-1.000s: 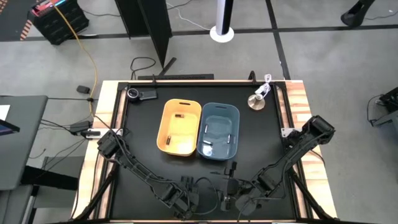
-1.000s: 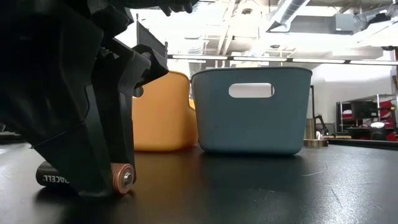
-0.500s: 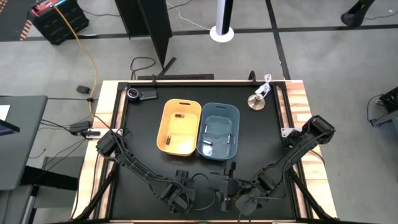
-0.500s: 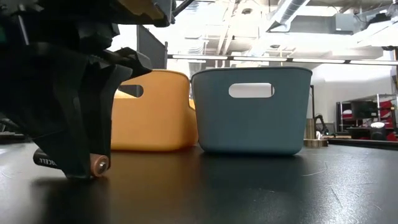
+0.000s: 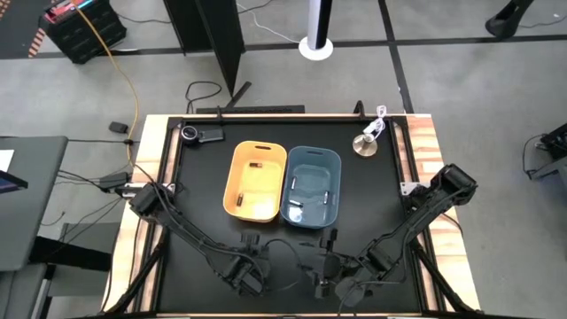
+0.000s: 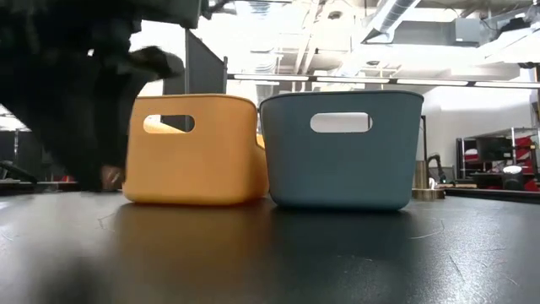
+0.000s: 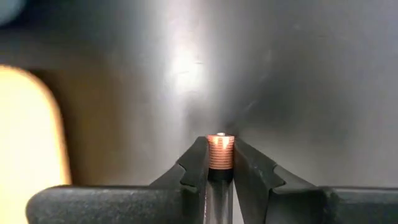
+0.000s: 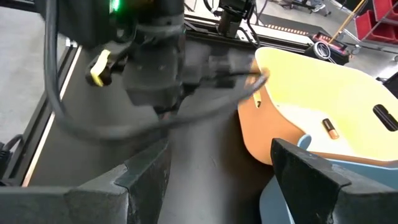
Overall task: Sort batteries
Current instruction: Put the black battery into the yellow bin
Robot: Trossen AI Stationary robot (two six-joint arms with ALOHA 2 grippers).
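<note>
My left gripper (image 5: 251, 266) is shut on a dark battery with a copper-coloured end (image 7: 220, 151), near the table's front and just short of the yellow bin (image 5: 255, 182). In the low view it is a blurred dark mass (image 6: 84, 127) left of the yellow bin (image 6: 194, 150). My right gripper (image 8: 227, 180) is open and empty near the front edge, facing both bins. The yellow bin holds dark batteries (image 5: 258, 165). The blue bin (image 5: 312, 187) holds pale ones (image 5: 296, 206). My left gripper pinches the battery between its two fingertips (image 7: 198, 163), on the sides of its copper end (image 7: 220, 155). The copper end sits between the tips, about level with them, and the dark body runs back in the gap. The battery (image 6: 111, 176) is lifted clear of the table.
A round metal disc with a white cord (image 5: 365, 144) lies at the far right. A black round-lensed gadget (image 5: 197, 134) lies at the far left. The two bins stand side by side mid-table. My left arm (image 8: 155, 62) shows in front of my right gripper.
My left gripper, shut on the battery, has risen and gone toward the far edge and the yellow bin. The battery lay on the table a second ago and is now lifted clear.
</note>
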